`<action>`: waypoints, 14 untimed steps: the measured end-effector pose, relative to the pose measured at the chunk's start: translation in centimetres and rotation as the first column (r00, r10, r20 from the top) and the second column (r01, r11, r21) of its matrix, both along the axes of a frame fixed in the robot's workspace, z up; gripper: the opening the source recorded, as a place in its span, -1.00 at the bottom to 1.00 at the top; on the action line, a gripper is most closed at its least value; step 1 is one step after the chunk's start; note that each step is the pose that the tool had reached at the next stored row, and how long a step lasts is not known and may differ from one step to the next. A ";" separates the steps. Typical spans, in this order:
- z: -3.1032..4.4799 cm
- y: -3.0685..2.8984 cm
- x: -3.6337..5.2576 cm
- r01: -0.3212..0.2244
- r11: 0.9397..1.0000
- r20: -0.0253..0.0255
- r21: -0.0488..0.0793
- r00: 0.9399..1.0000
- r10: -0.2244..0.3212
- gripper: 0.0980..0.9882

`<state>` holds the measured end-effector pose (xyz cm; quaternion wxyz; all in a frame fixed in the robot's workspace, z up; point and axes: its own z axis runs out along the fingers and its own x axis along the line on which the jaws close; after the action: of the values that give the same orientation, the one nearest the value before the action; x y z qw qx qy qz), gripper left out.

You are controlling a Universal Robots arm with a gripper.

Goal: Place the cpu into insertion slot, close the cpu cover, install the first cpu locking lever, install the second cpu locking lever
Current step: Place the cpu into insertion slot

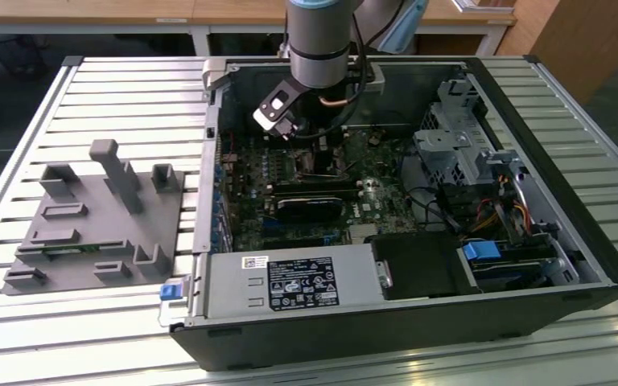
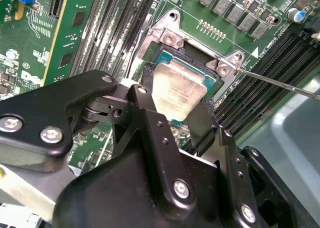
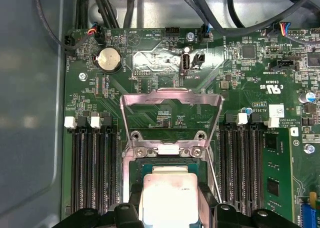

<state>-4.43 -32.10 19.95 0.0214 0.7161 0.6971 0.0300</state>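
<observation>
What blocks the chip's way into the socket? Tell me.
Nothing visible. The gripper holds the chip right at the open socket, and the cover is swung back, clear of the opening.

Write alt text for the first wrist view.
The black hand grips the cpu over the insertion slot of a green circuit board. The cpu cover is swung open, and long black memory slots flank the socket on both sides.

Printed label on the power supply; tiny white lettering all over the motherboard, a small white sticker there too; faint markings on the cpu.
</observation>
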 end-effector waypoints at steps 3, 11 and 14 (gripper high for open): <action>-0.15 0.12 0.00 0.000 1.000 0.000 -0.001 1.000 0.000 -0.04; -0.39 0.26 0.00 0.000 1.000 0.000 -0.005 1.000 0.000 -0.04; -0.40 0.26 0.00 0.000 1.000 0.000 -0.005 1.000 0.000 -0.04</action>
<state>-4.43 -31.84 19.55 0.0231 0.7160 0.6972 0.0283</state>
